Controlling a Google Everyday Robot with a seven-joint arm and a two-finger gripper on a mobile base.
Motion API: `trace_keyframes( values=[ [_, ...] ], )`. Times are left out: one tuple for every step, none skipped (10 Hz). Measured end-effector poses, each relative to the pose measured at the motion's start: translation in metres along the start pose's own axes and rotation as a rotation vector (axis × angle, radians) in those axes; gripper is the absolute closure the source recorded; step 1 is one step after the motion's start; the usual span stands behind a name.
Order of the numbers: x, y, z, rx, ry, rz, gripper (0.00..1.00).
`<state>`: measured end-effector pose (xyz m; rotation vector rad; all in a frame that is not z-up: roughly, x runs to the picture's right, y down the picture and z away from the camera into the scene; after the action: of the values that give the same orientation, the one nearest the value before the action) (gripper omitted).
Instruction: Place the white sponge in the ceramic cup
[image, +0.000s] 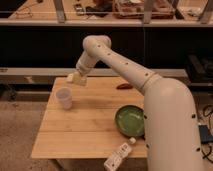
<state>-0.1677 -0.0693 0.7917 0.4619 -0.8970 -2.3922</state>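
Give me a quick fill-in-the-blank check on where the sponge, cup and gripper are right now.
1. The gripper holds the white sponge in the air, up and to the ____ of the ceramic cup.
2. The ceramic cup stands ____ on the wooden table.
3. The bowl on the table is ____ in colour.

Missing words: right; upright; green.

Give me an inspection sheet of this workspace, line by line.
Surface: wooden table, light slatted top.
Job's things: white sponge held above the table's back left; ceramic cup upright, below and left of it.
Clutter: green bowl at the right; white bottle at the front edge; small reddish item at the back.
Grippers: tool raised, holding the sponge.
Cables: nothing seen on the table.
Surroundings: dark shelving behind, speckled floor.
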Motion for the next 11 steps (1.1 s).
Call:
trace_keyframes(
  values=[
    [0.007, -0.008, 0.007, 0.008, -0.017, -0.015, 1.00],
    [0.011, -0.015, 0.014, 0.014, -0.035, -0.030, 1.00],
    [0.014, -0.025, 0.025, 0.019, -0.062, -0.052, 1.00],
    [0.016, -0.034, 0.036, 0.020, -0.082, -0.071, 1.00],
    [0.017, -0.039, 0.044, 0.019, -0.090, -0.079, 1.00],
    [0.019, -0.046, 0.053, 0.022, -0.091, -0.079, 1.00],
    [0.022, -0.054, 0.064, 0.026, -0.079, -0.072, 1.00],
    [0.024, -0.057, 0.068, 0.024, -0.072, -0.072, 0.99],
    [0.023, -0.059, 0.071, 0.020, -0.072, -0.075, 0.97],
    [0.017, -0.055, 0.087, -0.066, -0.083, -0.116, 0.64],
    [0.016, -0.054, 0.090, -0.078, -0.078, -0.110, 0.52]
  ],
)
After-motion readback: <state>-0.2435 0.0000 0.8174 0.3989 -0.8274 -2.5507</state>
